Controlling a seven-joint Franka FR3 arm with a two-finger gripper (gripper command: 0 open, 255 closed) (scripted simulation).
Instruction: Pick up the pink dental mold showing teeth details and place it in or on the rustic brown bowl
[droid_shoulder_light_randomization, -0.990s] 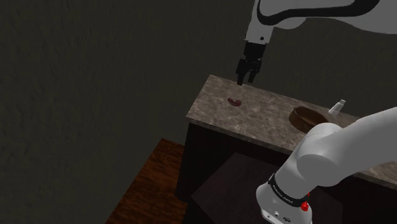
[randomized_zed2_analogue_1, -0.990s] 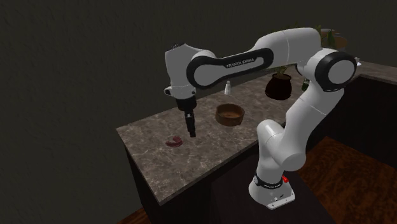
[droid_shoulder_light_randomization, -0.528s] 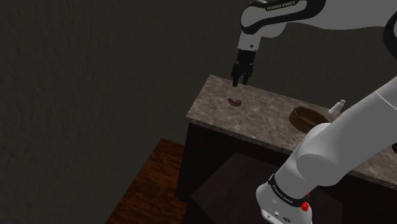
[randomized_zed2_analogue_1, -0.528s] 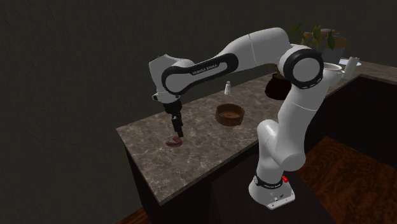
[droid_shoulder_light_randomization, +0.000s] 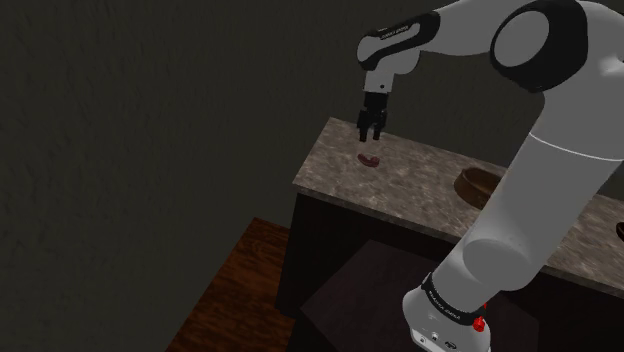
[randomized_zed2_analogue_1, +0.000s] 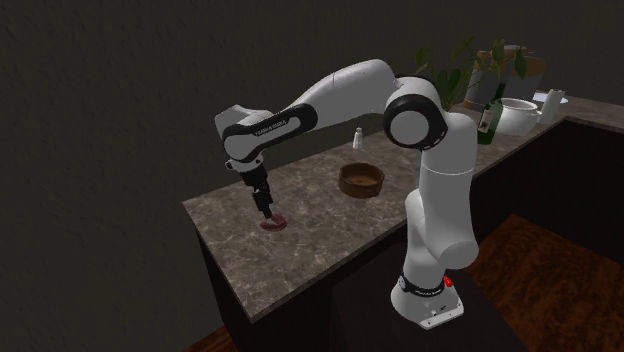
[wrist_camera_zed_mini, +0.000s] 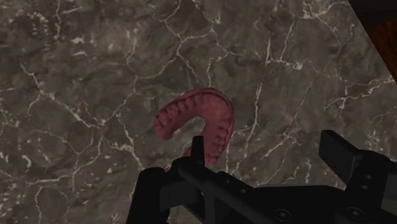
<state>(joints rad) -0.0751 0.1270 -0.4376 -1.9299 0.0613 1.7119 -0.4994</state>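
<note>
A pink dental mold (wrist_camera_zed_mini: 198, 121), a curved arch with rows of teeth, lies on the dark marbled countertop (droid_shoulder_light_randomization: 420, 180) close to its far left end. It also shows as a small pink piece (droid_shoulder_light_randomization: 368, 160) (randomized_zed2_analogue_1: 273, 224). My black gripper (droid_shoulder_light_randomization: 366, 134) (randomized_zed2_analogue_1: 266, 212) (wrist_camera_zed_mini: 245, 167) hangs just above the mold, pointing down, open and holding nothing. The mold sits just ahead of the fingers, untouched. The brown bowl (randomized_zed2_analogue_1: 361, 179) stands further along the counter; in the shoulder view the bowl (droid_shoulder_light_randomization: 478, 185) is partly hidden by my arm.
A small white shaker (randomized_zed2_analogue_1: 357, 138) stands behind the bowl. A plant (randomized_zed2_analogue_1: 452, 68), a green bottle (randomized_zed2_analogue_1: 492, 108) and a white pot (randomized_zed2_analogue_1: 520, 114) sit at the counter's far end. The counter edge (droid_shoulder_light_randomization: 300, 180) drops to a wooden floor (droid_shoulder_light_randomization: 235, 290) near the mold.
My arm has swung toward the shoulder view's left and lowered, bringing the gripper from beside the mold to just above it. The mold has not moved.
</note>
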